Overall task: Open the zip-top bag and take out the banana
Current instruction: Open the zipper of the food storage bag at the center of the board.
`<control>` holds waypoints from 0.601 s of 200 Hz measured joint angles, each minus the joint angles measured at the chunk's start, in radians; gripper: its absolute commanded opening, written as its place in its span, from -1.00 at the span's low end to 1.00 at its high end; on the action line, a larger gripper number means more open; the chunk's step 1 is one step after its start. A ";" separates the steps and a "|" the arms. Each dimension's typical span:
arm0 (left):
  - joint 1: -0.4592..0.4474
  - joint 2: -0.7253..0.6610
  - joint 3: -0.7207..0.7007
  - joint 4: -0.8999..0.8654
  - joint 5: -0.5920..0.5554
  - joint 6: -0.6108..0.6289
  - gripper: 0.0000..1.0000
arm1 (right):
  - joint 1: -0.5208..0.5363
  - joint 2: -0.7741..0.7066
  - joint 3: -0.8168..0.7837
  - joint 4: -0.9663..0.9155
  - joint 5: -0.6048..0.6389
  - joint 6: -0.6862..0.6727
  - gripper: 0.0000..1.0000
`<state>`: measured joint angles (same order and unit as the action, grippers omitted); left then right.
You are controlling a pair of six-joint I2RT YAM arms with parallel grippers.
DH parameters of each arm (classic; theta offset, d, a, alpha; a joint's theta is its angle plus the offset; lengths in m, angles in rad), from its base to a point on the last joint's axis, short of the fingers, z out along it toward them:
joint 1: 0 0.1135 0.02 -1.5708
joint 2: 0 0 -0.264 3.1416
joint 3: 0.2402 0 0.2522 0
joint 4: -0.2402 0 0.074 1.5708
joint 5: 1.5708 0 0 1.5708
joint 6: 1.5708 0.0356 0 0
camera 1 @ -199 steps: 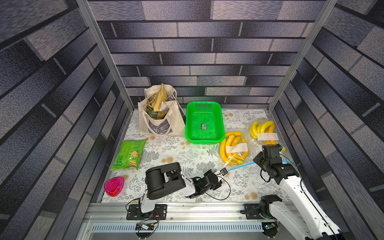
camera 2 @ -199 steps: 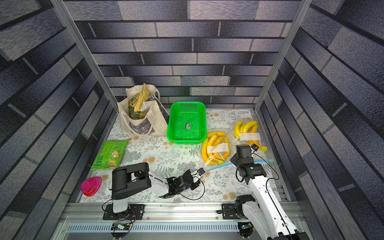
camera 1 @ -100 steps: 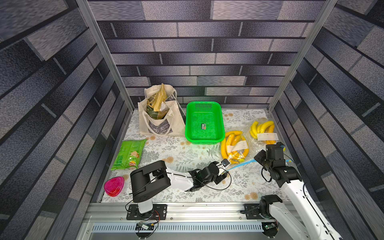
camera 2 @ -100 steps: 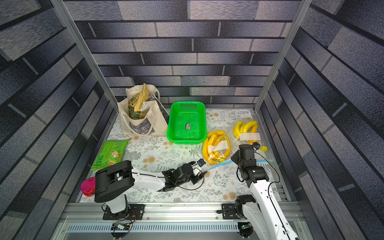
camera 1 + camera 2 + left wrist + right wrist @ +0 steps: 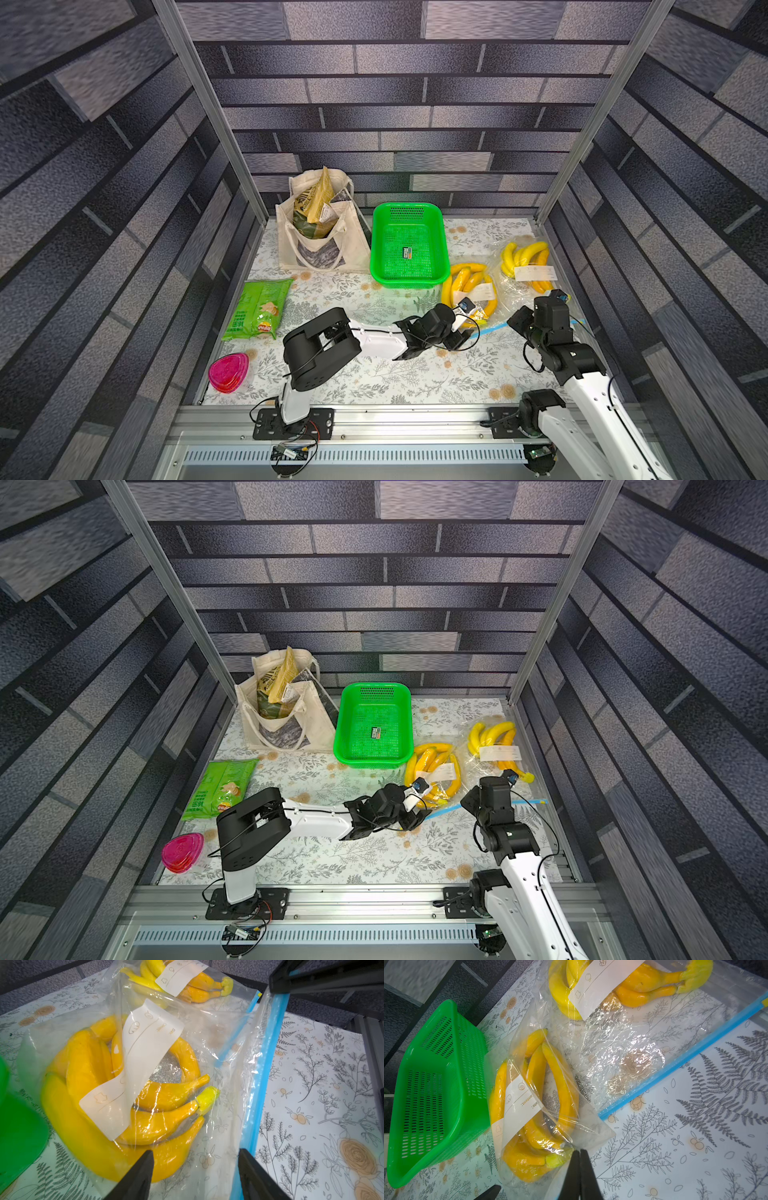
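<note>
Top views show floral surface (image 5: 395, 382), green basket (image 5: 409, 281) at middle of far edge. Zip-top bag (image 5: 482, 291) lies just beside the basket, toward the right edge. A second bag (image 5: 528, 266) sits nearer the far right corner, film touching or overlapping the first. Banana bunch (image 5: 87, 1076) is fully inside the near bag, stems toward the blue zip strip (image 5: 268, 1059).

Left fingers (image 5: 138, 1176) are spread and empty, low over the bag's mouth end. Right fingers (image 5: 572, 1176) are pressed together and look to be pinching the zip edge and holding it raised. Can't tell if the seal is parted.

Risks:
- only one lip is held, so the film could slip free or the whole bag drag along;
- left fingers could catch film with the stems, pulling bag and fruit together;
- the second bag could get snagged.
</note>
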<state>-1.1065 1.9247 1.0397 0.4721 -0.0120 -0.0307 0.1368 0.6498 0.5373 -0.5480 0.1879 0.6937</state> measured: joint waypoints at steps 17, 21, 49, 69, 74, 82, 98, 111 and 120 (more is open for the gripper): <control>-0.002 0.024 0.025 -0.014 0.016 0.000 0.38 | 0.000 0.000 0.000 0.005 -0.006 -0.001 -1.00; -0.003 0.028 0.029 -0.017 0.018 0.000 0.39 | 0.000 -0.001 0.000 0.006 -0.006 -0.001 -1.00; -0.014 0.036 0.048 -0.034 0.032 0.000 0.37 | 0.000 -0.006 0.000 0.007 -0.006 -0.001 -1.00; -0.019 0.036 0.053 -0.034 0.032 0.000 0.40 | 0.000 -0.006 0.000 0.007 -0.006 -0.004 -1.00; -0.019 0.036 0.053 -0.035 0.032 0.000 0.41 | 0.000 -0.006 0.000 0.007 -0.006 -0.004 -1.00; -0.020 0.036 0.053 -0.035 0.032 0.001 0.43 | 0.000 -0.006 0.000 0.007 -0.006 -0.005 -1.00; -0.025 0.036 0.053 -0.035 0.035 0.002 0.42 | 0.000 -0.006 0.000 0.007 -0.007 -0.005 -1.00; -0.027 0.036 0.053 -0.042 0.035 0.004 0.39 | 0.000 -0.006 0.000 0.007 -0.007 -0.004 -1.00; -0.027 0.036 0.055 -0.047 0.035 0.005 0.35 | 0.000 -0.006 0.000 0.007 -0.007 -0.004 -1.00</control>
<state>-1.1339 1.9610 1.0943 0.4248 0.0227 -0.0261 0.1368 0.6437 0.5373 -0.5407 0.1806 0.6895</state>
